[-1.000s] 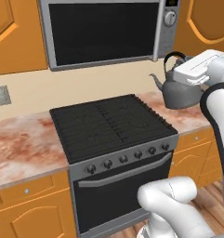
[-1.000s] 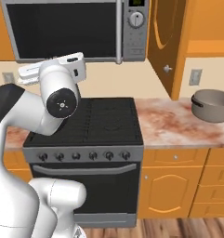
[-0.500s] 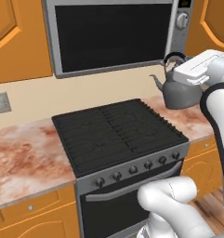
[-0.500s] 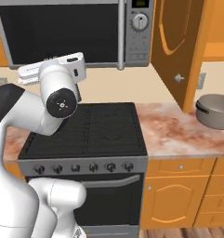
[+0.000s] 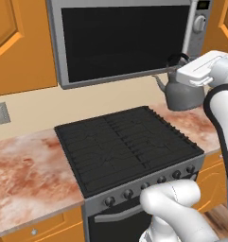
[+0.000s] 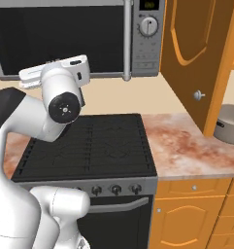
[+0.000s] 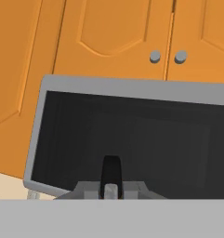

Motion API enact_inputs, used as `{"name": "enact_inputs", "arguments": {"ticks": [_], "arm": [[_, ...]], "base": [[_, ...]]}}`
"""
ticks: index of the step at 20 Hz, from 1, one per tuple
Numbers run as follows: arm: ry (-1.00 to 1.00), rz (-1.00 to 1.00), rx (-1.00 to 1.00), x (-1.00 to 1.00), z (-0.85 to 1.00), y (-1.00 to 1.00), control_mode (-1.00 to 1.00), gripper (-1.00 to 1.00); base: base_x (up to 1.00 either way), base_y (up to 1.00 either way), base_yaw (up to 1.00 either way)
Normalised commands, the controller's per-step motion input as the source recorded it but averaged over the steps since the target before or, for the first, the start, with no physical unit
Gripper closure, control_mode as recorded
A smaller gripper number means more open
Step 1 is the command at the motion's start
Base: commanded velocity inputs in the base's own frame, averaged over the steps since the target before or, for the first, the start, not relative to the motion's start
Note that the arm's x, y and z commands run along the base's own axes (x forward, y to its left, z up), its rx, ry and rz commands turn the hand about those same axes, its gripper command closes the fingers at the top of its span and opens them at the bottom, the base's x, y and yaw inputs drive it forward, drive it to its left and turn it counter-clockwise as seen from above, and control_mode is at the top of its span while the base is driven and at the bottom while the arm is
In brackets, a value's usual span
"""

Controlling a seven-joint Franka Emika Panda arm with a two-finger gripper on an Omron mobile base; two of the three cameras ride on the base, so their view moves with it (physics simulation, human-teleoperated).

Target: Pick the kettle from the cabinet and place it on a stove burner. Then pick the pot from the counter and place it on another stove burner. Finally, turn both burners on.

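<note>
A home kitchen. Black gas stove (image 5: 127, 146) with knobs, set into a marbled worktop (image 6: 191, 148). Above, a steel microwave (image 5: 125, 40) between orange wooden cabinet doors (image 7: 113, 39).

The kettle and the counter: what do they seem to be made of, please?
The kettle looks like dark grey metal with a dull, brushed-like finish: even grey body, soft highlights. The counter looks like polished marbled stone: reddish-brown and cream blotches with a smooth surface. As a rendered scene, both are only apparent.
</note>
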Motion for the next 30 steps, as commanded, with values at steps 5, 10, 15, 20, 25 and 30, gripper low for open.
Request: {"name": "enact_inputs", "arguments": {"ticks": [5, 10, 15, 20, 25, 30], "arm": [[0.0, 0.0, 0.0, 0.0, 0.0, 0.0, 1.0, 1.0], [0.0, 0.0, 0.0, 0.0, 0.0, 0.0, 1.0, 1.0], [0.0, 0.0, 0.0, 0.18, 0.0, 0.0, -1.0, 1.0], [0.0, 0.0, 0.0, 0.04, 0.0, -0.01, -1.0, 1.0], [0.0, 0.0, 0.01, 0.0, -0.01, -0.06, -1.0, 1.0], [0.0, 0.0, 0.0, 0.0, -0.12, -0.08, -1.0, 1.0]], "base": [[0.29, 0.24, -0.01], [0.08, 0.06, 0.0], [0.0, 0.0, 0.0], [0.0, 0.0, 0.0], [0.0, 0.0, 0.0], [0.0, 0.0, 0.0]]}}
